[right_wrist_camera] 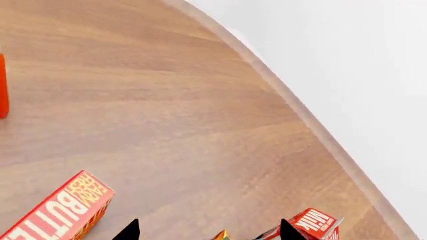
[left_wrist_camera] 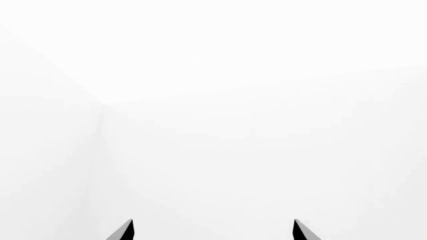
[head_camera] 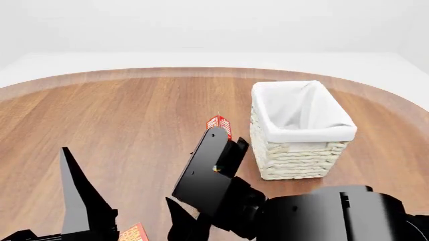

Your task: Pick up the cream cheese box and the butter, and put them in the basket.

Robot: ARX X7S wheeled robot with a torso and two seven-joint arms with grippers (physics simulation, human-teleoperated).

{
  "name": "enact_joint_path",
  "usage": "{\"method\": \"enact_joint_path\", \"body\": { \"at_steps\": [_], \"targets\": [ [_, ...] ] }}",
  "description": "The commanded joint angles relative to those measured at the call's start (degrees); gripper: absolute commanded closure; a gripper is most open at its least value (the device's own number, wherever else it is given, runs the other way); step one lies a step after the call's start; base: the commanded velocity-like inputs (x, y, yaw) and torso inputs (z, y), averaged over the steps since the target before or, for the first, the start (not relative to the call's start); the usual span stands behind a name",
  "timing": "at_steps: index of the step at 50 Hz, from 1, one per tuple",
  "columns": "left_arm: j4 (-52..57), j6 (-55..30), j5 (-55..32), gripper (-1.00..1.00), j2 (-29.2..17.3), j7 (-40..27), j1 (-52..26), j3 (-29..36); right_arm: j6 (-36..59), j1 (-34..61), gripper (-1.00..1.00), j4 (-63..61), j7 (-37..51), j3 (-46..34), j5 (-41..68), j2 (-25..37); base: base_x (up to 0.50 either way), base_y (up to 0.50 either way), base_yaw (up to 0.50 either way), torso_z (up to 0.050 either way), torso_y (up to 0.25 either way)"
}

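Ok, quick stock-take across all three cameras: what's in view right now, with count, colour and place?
basket: 1, white wicker with white lining, right side of the table, nothing visible inside
butter: 1, red-orange box with yellow lettering, lying on the table in the right wrist view
milk carton: 1, red, beyond the right end effector's fingertips
orange object: 1, cut off by the frame edge
table: 1, brown wood, rounded edge
cream cheese box: not visible
left end effector: open, facing blank white
right end effector: open, over the table

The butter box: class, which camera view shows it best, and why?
The right wrist view: the butter lies on the wooden table, its yellow lettering readable. The head view shows only a red-orange corner, probably the same box, beside the left arm. The left wrist view shows only white.
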Motion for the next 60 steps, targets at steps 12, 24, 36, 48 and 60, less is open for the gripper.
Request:
{"method": "enact_joint_path", "body": {
  "at_steps": [12,24,36,48,60],
  "targets": [
    [0.3,1.5,0.8,-1.0,0.9,0.8,0.4,-1.7,-5.1,-4.7,-1.0,2.3,-2.1,-0.1,-2.6,-2.0,0.0,0.0,0.0,0.0,0.0],
    [0.2,1.3,0.7,-1.0,0.9,0.9,0.2,-1.6,-7.4,-6.8,-1.0,3.6,-2.7,-0.4,-3.5,-1.8,0.0,0.0,0.0,0.0,0.0],
    [0.4,1.5,0.8,-1.0,0.9,0.9,0.5,-1.8,-10.4,-9.1,-1.0,5.5,-4.6,-2.9,-7.1,-1.9,0.0,0.0,0.0,0.0,0.0],
    [0.4,1.6,0.9,-1.0,0.9,0.9,0.5,-1.8,-12.3,-11.1,-1.0,6.2,-5.0,-4.3,-8.3,-2.5,0.0,0.0,0.0,0.0,0.0],
    [0.9,2.2,1.0,-1.0,0.8,0.7,1.1,-2.2,-15.8,-13.0,-1.0,10.4,-6.3,-2.9,-8.7,-3.2,0.0,0.0,0.0,0.0,0.0]
  ]
}}
